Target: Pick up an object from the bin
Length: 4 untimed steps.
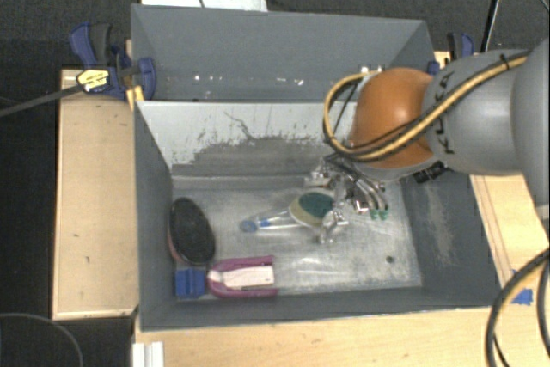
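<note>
my gripper (333,202) sits low over the teal spoon (311,205), right of the bin's (155,185) middle. can't tell if it's clamped. looks like the grasp step; next needs a firm close, then a straight lift.

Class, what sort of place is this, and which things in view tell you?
Probably a robotics lab: a robot arm's end effector hangs over a teal-headed utensil in a grey metal bin, with a black oval object lying loose inside.

Bin (284,56) is grey w/ pale scratches; oval brush (191,229) black; block (187,283) blue; packet (245,276) purple + white; round scoop (313,204) teal.
</note>
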Motion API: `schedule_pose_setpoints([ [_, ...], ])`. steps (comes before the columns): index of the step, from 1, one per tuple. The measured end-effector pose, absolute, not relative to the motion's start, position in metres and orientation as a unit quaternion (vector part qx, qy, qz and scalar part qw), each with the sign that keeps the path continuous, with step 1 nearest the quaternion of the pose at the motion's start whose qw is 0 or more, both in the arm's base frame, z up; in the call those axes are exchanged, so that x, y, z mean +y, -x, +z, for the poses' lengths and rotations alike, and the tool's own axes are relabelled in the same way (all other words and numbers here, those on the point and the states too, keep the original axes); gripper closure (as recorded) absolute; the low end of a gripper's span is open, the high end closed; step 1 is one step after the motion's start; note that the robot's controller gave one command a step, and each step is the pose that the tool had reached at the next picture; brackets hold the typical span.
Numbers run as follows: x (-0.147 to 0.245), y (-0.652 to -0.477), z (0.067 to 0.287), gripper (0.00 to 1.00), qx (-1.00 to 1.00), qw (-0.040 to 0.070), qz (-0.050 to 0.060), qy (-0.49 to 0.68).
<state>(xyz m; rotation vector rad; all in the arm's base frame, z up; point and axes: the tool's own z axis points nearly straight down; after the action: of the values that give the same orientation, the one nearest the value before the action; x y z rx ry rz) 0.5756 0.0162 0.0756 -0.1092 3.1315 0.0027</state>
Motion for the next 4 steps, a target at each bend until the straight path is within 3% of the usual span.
schedule_pose_setpoints([
  [1, 0.016, -0.577, 0.076, 0.00, 1.000, 0.004, 0.001, 0.031],
  [2, 0.044, -0.581, 0.074, 0.00, 1.000, 0.004, -0.005, -0.024],
  [3, 0.047, -0.584, 0.077, 1.00, 1.000, 0.007, -0.001, -0.024],
  [4, 0.047, -0.585, 0.129, 1.00, 1.000, 0.005, 0.000, -0.026],
])
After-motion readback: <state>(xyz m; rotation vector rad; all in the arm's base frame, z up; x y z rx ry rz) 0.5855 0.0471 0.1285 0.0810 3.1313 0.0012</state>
